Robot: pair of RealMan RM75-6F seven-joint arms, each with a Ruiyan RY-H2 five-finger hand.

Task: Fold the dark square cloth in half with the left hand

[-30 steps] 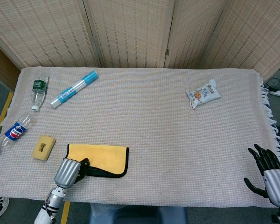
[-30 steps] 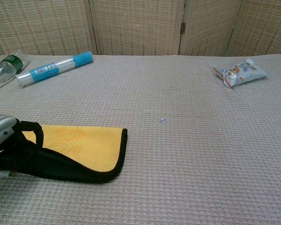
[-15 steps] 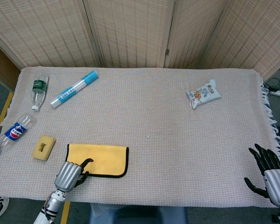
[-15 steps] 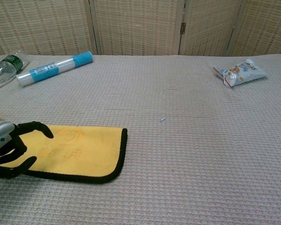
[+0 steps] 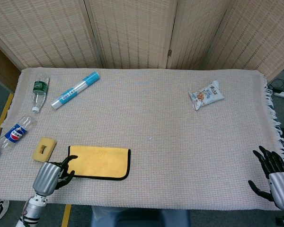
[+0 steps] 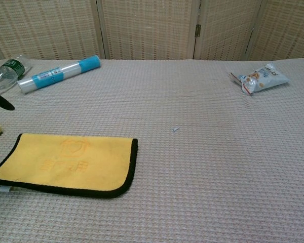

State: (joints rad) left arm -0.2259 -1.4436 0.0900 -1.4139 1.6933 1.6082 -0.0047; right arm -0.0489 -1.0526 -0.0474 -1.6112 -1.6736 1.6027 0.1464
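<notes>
- The cloth (image 5: 99, 162) is seen lying flat and folded at about 7 o'clock on the table (image 5: 180, 156), yellow face up, with a dark border running along its near and right edges. From this lie, the fold is judged to be already made.
- In the chest view the cloth (image 6: 71, 164) shows as a neat rectangle with no raised edge, so no further pressing is thought needed.
- The left hand (image 5: 51, 174) is found just off the cloth's left end, at 9 o'clock from it, holding nothing; its dark fingers are loosely curled yet apart, and only their tips lie near the cloth's corner. This placing is read as that of a hand let go of the fabric.
- The right hand (image 5: 273, 177) is parked at the table's near right corner, about 4 o'clock, fingers spread and empty, well apart from the cloth; the task is given to the other hand.
- Two bottles are laid on their sides along the left edge: a green-labelled bottle (image 5: 39, 92) and a blue-labelled bottle (image 5: 13, 134). Both look empty, though this cannot be told for certain.
- A snack packet (image 5: 207, 95) at 2 o'clock appears sealed.
</notes>
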